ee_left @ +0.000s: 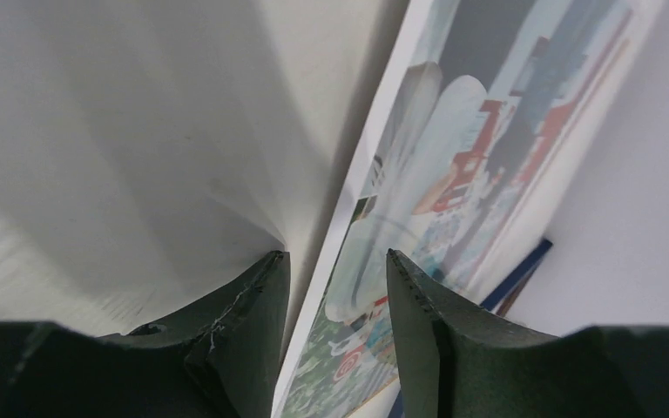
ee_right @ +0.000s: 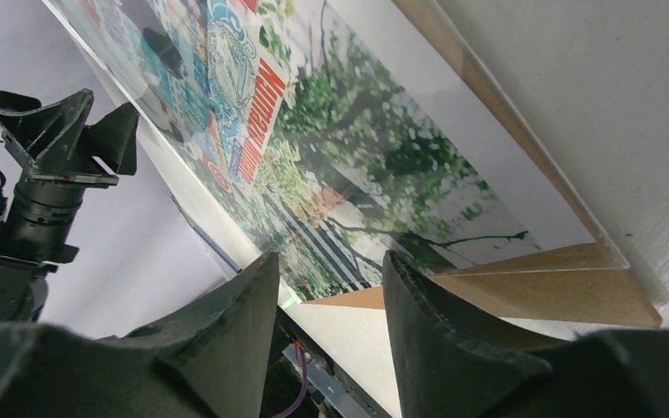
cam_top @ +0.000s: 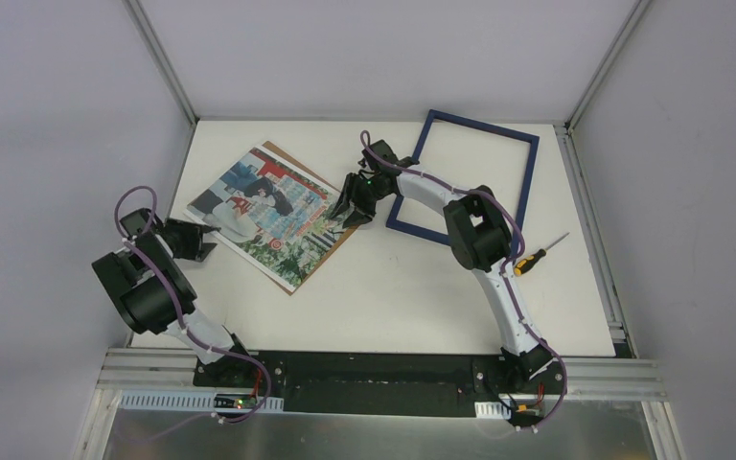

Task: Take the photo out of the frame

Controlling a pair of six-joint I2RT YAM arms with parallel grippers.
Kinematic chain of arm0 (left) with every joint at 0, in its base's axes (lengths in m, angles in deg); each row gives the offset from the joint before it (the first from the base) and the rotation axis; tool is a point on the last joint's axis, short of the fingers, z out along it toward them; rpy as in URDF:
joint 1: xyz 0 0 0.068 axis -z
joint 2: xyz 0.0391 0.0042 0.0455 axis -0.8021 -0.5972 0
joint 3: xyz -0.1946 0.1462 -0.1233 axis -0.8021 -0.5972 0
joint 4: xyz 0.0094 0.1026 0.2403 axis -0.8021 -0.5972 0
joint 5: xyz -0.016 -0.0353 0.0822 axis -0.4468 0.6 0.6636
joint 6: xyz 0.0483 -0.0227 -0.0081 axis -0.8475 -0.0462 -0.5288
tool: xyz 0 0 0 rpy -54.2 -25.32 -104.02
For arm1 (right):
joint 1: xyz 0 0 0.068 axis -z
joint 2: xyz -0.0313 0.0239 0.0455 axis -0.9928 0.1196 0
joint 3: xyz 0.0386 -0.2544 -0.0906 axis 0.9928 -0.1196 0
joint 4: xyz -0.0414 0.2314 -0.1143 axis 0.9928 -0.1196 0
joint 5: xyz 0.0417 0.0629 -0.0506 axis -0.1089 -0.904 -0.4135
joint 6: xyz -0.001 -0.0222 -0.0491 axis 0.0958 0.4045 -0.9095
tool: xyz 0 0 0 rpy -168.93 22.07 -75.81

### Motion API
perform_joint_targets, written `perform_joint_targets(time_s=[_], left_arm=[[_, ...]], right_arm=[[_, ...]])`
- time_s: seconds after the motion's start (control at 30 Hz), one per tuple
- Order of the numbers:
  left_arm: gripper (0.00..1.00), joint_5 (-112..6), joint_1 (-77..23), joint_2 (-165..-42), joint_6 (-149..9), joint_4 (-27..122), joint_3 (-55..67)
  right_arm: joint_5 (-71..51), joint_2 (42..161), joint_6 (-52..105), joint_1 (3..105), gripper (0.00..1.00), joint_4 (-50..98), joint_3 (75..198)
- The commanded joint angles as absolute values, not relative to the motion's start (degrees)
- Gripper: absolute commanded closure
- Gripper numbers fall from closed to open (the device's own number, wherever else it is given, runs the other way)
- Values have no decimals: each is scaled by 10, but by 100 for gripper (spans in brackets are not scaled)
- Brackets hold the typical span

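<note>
While the left gripper [ee_left: 335, 257] and right gripper [ee_right: 329, 259] have their jaws apart at the photo's [cam_top: 266, 206] corners, I'd pinch only the paper, leaving the brown backing board [ee_right: 557, 294].

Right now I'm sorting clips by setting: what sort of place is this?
Likely a robot lab cell: a white table walled by plain grey panels, an aluminium rail along its near edge.
</note>
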State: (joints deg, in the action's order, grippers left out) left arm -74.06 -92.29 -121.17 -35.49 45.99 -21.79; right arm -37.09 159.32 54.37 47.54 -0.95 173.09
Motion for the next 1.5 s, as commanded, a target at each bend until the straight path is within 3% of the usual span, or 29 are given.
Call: perform_joint_targets(time_s=[0.0,0.47,0.77,1.23,1.47], left_arm=[[54,-789,-921,-1225,-282,673,-281],[73,-820,-921,-1252,-309,809,-344],[76,-874,-921,-1265,-280,887,-358],[81,-894,-921,-1235,-269,874,-353],[99,-880,-921,-1244,-278,865,-351]], right_arm=[[-349,1604,532,482,49,-39,1723],[-350,1602,530,488,49,-37,1710],[-350,1623,531,486,49,-44,1729],[-335,1663,529,471,51,-81,1780],[-331,1662,527,471,51,-83,1780]])
